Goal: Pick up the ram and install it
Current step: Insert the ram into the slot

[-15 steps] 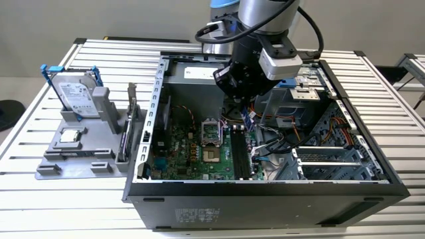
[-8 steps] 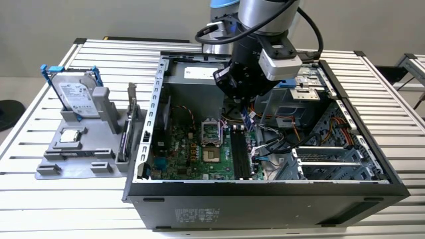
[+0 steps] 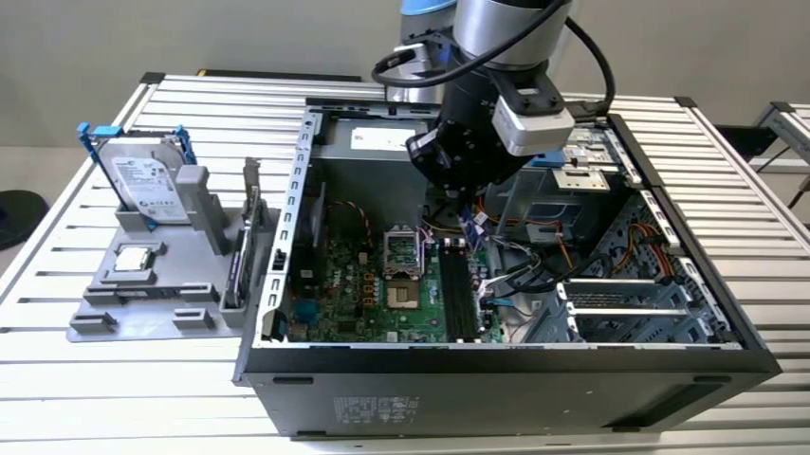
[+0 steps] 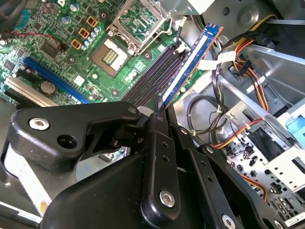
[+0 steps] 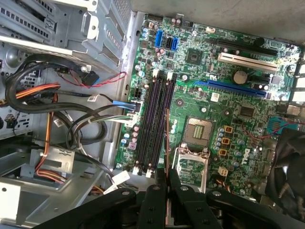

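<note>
You are in the insertion step: the gripper (image 4: 159, 112) has its fingers closed narrowly on the ram (image 4: 193, 62), pinching the thin board near its middle, with the stick carried inside the open computer case (image 3: 303, 190) above the motherboard (image 5: 200, 95).

1. Align first. In the first wrist view the ram (image 5: 166, 138) appears edge-on, running roughly parallel to the dark memory slots (image 5: 155, 124) and just beside them. Judge alignment from this view, since any skew between the board edge and the slot line shows plainly here.
2. Keep the board upright. A tilted stick is likely to catch on a slot wall instead of entering the channel.
3. Check the slot end latches before pressing; whether they stand open cannot be told from these views.
4. Mind the cables (image 4: 205, 114) lying near the slots on the drive-bay side, and the CPU socket (image 5: 200, 131) on the other side. Neither should be touched.

Arm pose: in the exterior view the arm reaches down from above into the case, wrist over the upper middle of the motherboard (image 3: 367, 284), with the gripper (image 3: 462, 204) pointing down and the ram (image 3: 475, 227) hanging below it, not yet seated.
</note>
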`<state>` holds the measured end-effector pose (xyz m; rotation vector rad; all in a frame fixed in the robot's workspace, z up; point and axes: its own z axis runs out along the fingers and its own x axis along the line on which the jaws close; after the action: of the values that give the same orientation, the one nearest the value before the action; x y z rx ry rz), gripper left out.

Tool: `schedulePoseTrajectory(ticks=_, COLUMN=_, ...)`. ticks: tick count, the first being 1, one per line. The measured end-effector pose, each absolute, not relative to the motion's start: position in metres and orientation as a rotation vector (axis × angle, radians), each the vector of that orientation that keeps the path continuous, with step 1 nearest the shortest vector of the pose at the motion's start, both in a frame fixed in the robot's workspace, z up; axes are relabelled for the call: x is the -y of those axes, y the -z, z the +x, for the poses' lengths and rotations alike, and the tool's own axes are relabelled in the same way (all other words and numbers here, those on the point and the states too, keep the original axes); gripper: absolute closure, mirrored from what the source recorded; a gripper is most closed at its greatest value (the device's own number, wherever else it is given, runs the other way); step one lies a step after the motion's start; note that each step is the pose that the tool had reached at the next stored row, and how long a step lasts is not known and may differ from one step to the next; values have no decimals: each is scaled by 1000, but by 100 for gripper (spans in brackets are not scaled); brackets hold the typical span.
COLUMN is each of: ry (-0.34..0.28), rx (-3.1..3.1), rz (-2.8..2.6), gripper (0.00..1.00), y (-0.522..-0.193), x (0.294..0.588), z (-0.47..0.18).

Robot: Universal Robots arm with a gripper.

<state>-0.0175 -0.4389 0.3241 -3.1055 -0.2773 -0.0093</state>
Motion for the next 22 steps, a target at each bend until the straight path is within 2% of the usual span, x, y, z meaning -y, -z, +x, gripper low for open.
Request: schedulePoseTrajectory(ticks=22, ry=9, rx=277, rz=-3105, gripper=100, y=-317, x=439, z=-18)
